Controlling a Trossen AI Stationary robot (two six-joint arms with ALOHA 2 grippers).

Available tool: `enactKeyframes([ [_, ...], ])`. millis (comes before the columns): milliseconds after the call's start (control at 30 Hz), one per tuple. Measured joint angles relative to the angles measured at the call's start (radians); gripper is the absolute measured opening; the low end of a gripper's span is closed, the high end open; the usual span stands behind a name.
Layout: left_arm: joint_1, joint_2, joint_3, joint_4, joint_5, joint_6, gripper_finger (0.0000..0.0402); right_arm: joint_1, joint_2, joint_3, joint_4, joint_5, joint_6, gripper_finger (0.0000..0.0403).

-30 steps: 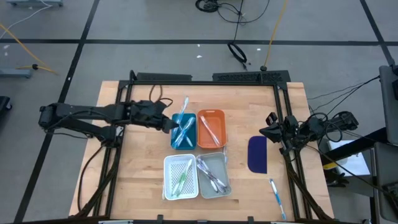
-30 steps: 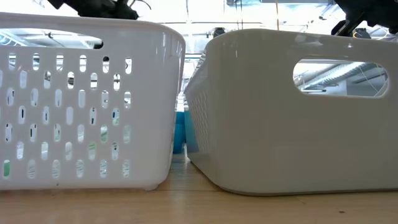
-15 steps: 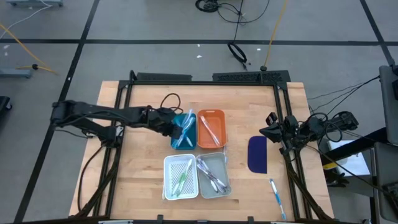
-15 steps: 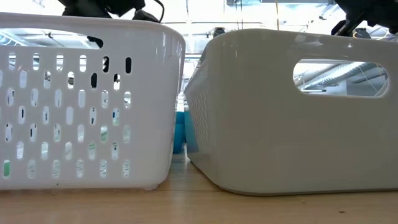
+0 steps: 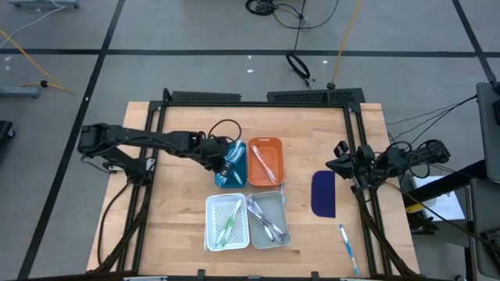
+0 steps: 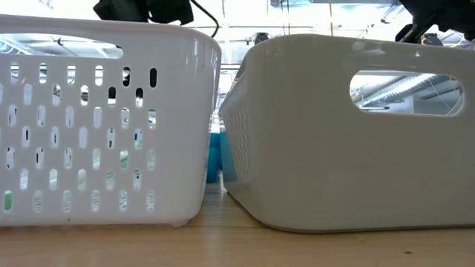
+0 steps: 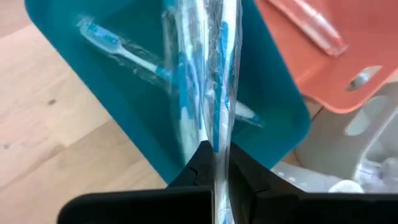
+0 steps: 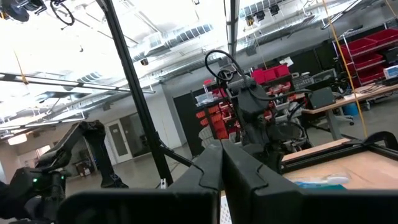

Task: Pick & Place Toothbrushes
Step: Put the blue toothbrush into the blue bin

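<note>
Four small trays sit in a block mid-table: the blue tray (image 5: 229,163) and orange tray (image 5: 265,161) on the far row, the white slotted tray (image 5: 226,221) and grey tray (image 5: 269,218) on the near row, each with toothbrushes in it. One more toothbrush (image 5: 347,247) lies loose on the wood at the near right, just nearer than the dark blue pad (image 5: 323,193).

In the left wrist view the left gripper (image 7: 214,163) is pinched tight on a clear-wrapped blue-and-white toothbrush (image 7: 217,68), held over the blue tray where other wrapped brushes (image 7: 118,48) lie.

These brushes look light and stiff, but the glossy wrapper is likely slippery and may crinkle or slide between the fingers. A hold across the handle near its middle, narrow side to the pads, seems safest.

From above, the left arm reaches in from the left, stretched long and low with its wrist over the blue tray. The right gripper (image 5: 341,161) waits at the table's right edge, fingers pressed together, holding nothing.
</note>
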Motion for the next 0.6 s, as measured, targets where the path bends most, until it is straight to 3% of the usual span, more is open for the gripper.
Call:
enactKeyframes([
  [600,0.019,0.065,0.033,-0.041,0.046,0.0,0.0019,0.0,0.0,0.0,0.0,0.0,0.0,0.0],
])
